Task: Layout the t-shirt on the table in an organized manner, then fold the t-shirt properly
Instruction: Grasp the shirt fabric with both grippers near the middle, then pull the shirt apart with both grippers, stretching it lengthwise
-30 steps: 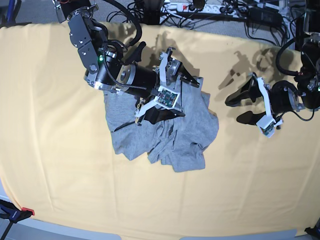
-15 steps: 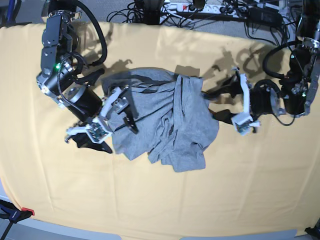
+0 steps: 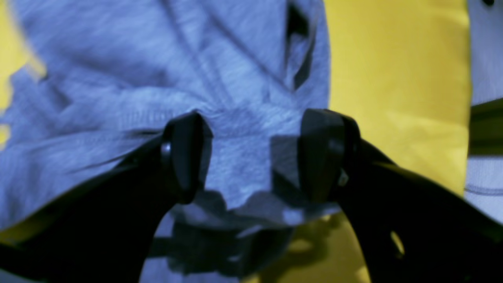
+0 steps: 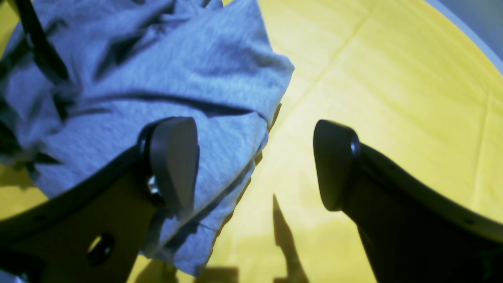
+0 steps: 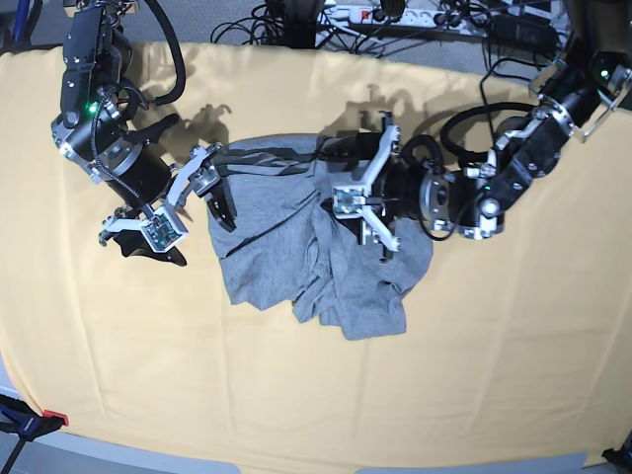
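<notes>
The heather-grey t-shirt [image 5: 296, 262] lies crumpled in the middle of the table [image 5: 494, 346], with no lettering showing. My right gripper [image 5: 197, 237] is open at the shirt's left edge. In the right wrist view, one of its fingers [image 4: 173, 161] is over the t-shirt [image 4: 157, 59] and the other is over the bare table [image 4: 393, 78]. My left gripper [image 5: 338, 193] is open over the shirt's upper right part. In the left wrist view, the left gripper [image 3: 251, 157] has grey t-shirt [image 3: 157, 59] fabric lying between its spread fingers, beside the yellow table [image 3: 393, 78]. Neither gripper holds anything.
Cables and a white power strip [image 5: 395, 14] lie beyond the table's far edge. A red and black clamp [image 5: 30, 420] sits at the near left corner. The left arm's dark links [image 5: 523, 148] reach in from the upper right.
The right arm swung off the top of the shirt to its left edge. The left arm moved in from the right onto the shirt. The shirt's upper part now lies partly under the left arm.
</notes>
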{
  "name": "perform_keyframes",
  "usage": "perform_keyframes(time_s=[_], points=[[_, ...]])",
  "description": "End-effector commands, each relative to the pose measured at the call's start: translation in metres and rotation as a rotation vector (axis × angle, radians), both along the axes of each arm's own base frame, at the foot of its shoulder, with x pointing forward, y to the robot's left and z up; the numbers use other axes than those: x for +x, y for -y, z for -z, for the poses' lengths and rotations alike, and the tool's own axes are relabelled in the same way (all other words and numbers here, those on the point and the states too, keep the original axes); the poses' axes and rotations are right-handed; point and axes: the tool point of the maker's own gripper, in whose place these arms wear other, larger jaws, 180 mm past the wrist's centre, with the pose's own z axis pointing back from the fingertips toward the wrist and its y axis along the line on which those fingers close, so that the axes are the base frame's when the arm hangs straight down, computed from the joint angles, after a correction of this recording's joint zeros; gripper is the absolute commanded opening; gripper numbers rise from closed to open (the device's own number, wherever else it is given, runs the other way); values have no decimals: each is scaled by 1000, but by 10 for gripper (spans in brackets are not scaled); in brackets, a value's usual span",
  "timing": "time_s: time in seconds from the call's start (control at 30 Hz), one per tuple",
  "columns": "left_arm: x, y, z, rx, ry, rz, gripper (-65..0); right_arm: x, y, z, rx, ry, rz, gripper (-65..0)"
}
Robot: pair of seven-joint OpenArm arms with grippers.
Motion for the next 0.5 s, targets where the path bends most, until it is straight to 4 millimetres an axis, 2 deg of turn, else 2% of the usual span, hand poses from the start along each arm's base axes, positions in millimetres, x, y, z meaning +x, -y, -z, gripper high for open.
perform_keyframes(time_s=[0.0, 0.03, 0.07, 0.13, 0.2, 0.27, 0.4, 0.47], points=[[12, 3, -13, -12, 52, 10, -254, 3, 1, -11, 2, 41, -1, -173], [14, 5, -11, 0, 64, 16, -276, 2, 2, -9, -4, 38, 3, -173], [17, 5, -11, 9, 74, 17, -354, 2, 2, -8, -7, 36, 5, -173], [26, 3, -14, 23, 103, 12, -628, 2, 4, -8, -3, 32, 18, -173], [38, -1, -22, 41, 153, 3, -650, 2, 6, -7, -8, 32, 28, -174], [64, -8, -41, 38, 224, -64, -650, 2, 6, -7, -10, 32, 27, -174], [119, -31, -107, -39, 370, -230, -650, -3, 0, -5, 16, 17, 0, -174], [135, -46, -144, -100, 416, -284, -650, -13, -12, -3, 46, 2, -68, -174]])
